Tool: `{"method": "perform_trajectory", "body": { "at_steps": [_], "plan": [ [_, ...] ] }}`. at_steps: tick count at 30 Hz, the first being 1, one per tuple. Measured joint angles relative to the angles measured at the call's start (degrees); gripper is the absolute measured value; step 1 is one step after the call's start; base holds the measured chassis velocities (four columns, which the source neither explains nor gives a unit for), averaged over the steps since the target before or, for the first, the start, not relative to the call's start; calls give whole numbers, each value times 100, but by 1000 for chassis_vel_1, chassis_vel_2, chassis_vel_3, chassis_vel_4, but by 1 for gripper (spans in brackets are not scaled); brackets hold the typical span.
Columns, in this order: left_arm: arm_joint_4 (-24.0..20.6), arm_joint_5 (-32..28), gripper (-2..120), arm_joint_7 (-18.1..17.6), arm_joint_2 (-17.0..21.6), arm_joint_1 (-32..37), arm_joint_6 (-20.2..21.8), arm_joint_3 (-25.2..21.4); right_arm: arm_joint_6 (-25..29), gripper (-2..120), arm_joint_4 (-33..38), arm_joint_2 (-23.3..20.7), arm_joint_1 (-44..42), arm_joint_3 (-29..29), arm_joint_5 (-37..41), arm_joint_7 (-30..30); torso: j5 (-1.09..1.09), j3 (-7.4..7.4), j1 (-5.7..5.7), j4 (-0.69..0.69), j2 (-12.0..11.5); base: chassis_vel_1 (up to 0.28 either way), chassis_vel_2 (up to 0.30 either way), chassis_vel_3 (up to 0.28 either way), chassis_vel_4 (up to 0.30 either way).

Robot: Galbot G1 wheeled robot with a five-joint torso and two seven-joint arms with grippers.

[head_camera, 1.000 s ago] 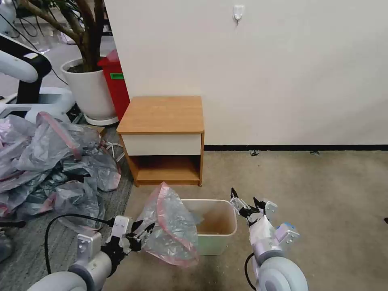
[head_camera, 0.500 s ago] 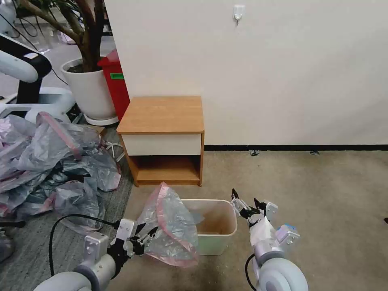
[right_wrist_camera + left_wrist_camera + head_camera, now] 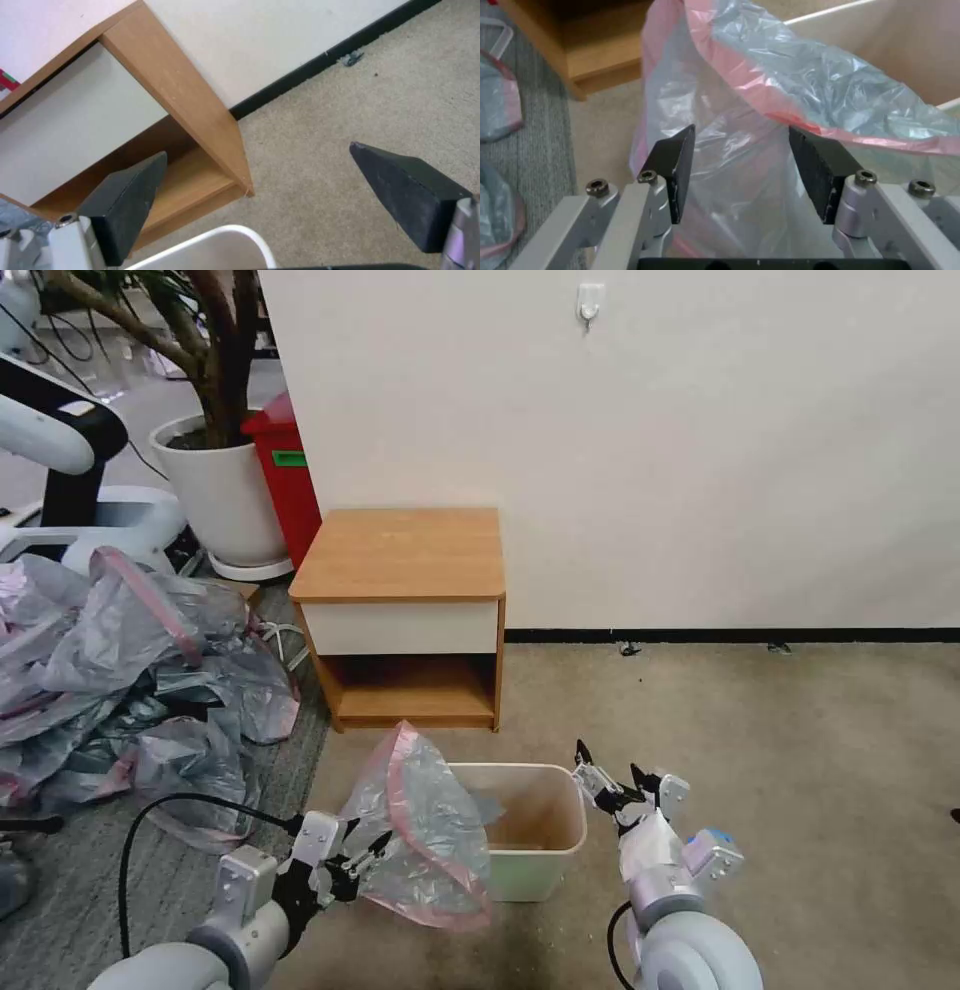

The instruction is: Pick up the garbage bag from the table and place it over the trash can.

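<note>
Beige carpet (image 3: 760, 750) runs along a plain white wall (image 3: 700, 450) with a black skirting strip, and a small wooden nightstand, the counter (image 3: 402, 553), stands against that wall with its top bare, a white drawer front below and an open lower shelf (image 3: 412, 695). Just in front of the counter's near edge, down on the carpet, sits the cream trash can (image 3: 535, 830). The garbage bag (image 3: 420, 830), thin grey plastic with a pink rim band, is draped over the can's left rim, and most of it bulges and hangs outside the left wall toward the floor. The left tool (image 3: 362, 860) is low at the bag's left side; in the left wrist view (image 3: 740, 176) its two dark pads (image 3: 672, 168) stand apart with crinkled film lying between them, not pressed flat, so the tool looks parted around the plastic and not clamped on it. The right tool (image 3: 612, 775) hovers just beside the can's right rim, its fingers spread wide with nothing between them; the right wrist view shows the gap (image 3: 260, 202) above carpet and a corner of the can. Off to the left lies a heap of similar grey-pink bags (image 3: 120, 670), with a white plant pot (image 3: 225, 495) and a red bin (image 3: 290, 475) behind the counter's far left corner.
</note>
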Motion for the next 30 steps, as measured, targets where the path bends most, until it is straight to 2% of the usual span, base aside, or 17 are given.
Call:
{"method": "perform_trajectory", "body": {
  "at_steps": [7,17,25,30],
  "plan": [
    [153,394,52,35,-99,-114,-82,246,79,94,-34,13,-111,72,-52,-50,0,0,0,0,0,0,0,0,0],
    [243,617,51,57,-207,-183,-194,389,156,92,-51,11,-217,141,-88,-62,0,0,0,0,0,0,0,0,0],
    [142,689,53,406,37,-138,-195,230,180,90,-80,34,-230,118,-122,-65,-1,0,0,0,0,0,0,0,0],
    [111,995,54,746,213,-58,-192,158,179,90,-80,44,-204,110,-124,-65,0,0,0,0,0,0,0,0,0]
  ]
}}
